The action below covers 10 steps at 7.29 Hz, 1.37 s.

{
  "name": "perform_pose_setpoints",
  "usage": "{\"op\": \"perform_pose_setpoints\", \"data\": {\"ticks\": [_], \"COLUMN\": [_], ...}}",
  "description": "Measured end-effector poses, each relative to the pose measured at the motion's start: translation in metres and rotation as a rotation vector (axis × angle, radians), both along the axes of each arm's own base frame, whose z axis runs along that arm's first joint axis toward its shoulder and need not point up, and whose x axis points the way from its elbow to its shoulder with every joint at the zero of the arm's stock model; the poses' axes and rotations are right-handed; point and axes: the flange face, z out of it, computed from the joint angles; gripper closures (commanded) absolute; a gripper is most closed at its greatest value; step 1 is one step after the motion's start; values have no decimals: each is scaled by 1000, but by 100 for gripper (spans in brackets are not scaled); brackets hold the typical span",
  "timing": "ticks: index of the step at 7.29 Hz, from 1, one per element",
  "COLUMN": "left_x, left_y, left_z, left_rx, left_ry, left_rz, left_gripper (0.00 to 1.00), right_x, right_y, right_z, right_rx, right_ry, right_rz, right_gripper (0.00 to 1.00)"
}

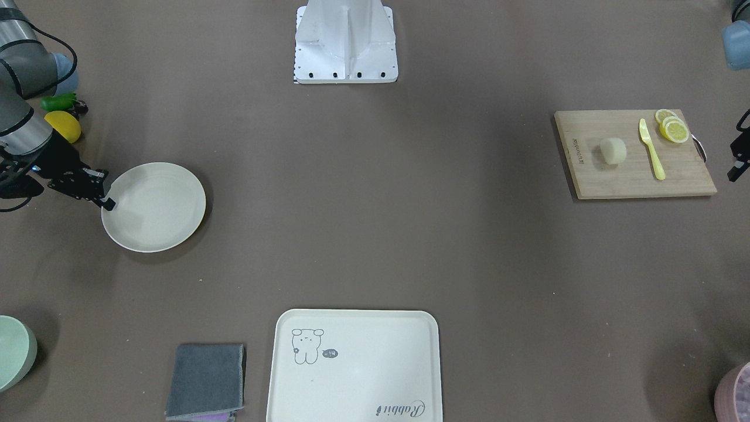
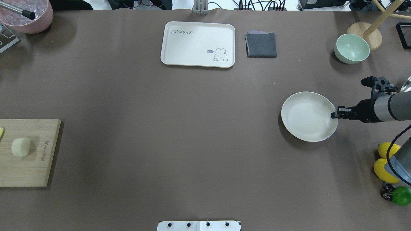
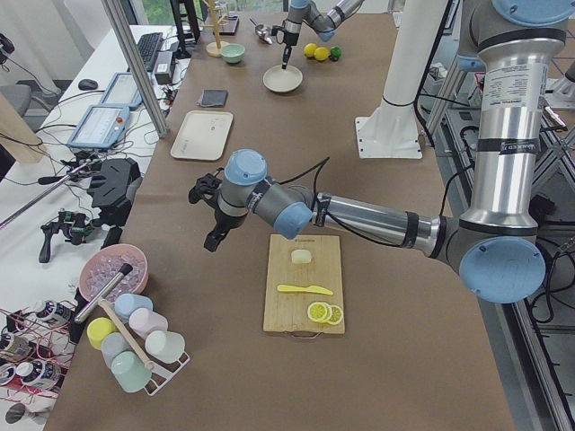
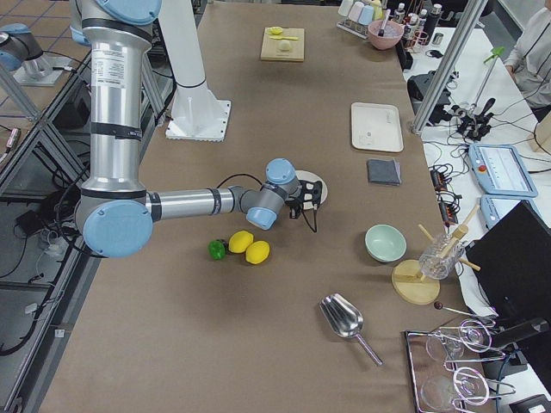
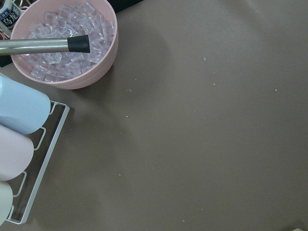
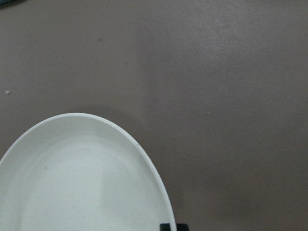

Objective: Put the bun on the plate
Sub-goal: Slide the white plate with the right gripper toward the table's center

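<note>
The bun [image 1: 613, 150] [image 2: 21, 147], a pale rounded block, lies on a wooden cutting board [image 1: 633, 179] at the table's left end. The round cream plate [image 2: 308, 117] [image 1: 153, 207] [image 6: 72, 183] sits on the table at the right end. My right gripper [image 2: 334, 115] [image 1: 108, 203] is at the plate's outer rim, its narrow fingers straddling the edge and shut on it. My left gripper [image 1: 733, 174] [image 3: 210, 242] hangs beyond the board's far side, apart from the bun. Only part of it shows, so I cannot tell its state.
A yellow knife [image 1: 651, 149] and lemon slices [image 1: 672, 128] share the board. A cream tray [image 2: 197, 45], a grey cloth [image 2: 261, 45] and a green bowl [image 2: 351, 48] line the far edge. Lemons [image 2: 383, 168] and a lime [image 2: 401, 195] lie near the right arm. A pink ice bowl [image 5: 65, 53] stands far left.
</note>
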Motion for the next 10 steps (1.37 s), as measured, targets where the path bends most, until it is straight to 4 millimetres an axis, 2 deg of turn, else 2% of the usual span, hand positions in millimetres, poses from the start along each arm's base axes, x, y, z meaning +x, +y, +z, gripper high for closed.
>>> {"op": "perform_pose_setpoints", "data": {"ticks": [2, 3, 5, 6, 7, 8, 9, 10], "left_x": [2, 2, 3, 3, 4, 5, 6, 7], "left_y": [1, 1, 2, 2, 2, 2, 2, 3], "left_z": [0, 0, 0, 1, 1, 1, 1, 0], "left_rx": [-19, -25, -31, -33, -35, -36, -37, -39], "left_ry": [20, 31, 38, 39, 39, 40, 45, 55], "left_rz": [-4, 2, 6, 6, 8, 9, 14, 23], "left_gripper": [2, 2, 2, 2, 2, 2, 2, 2], "right_x": [-40, -74, -152, -191, -227, -253, -273, -289], "right_y": [-14, -19, -13, 0, 21, 43, 63, 78], "right_z": [-48, -81, -163, -203, -237, -259, -272, -284], "right_rx": [-47, -70, -117, -119, -97, -75, -56, -42], "right_ry": [-74, -90, -108, -130, -156, -171, -172, -166], "right_rz": [54, 89, 162, 192, 204, 206, 208, 210], "right_gripper": [100, 100, 100, 100, 100, 100, 100, 27]}}
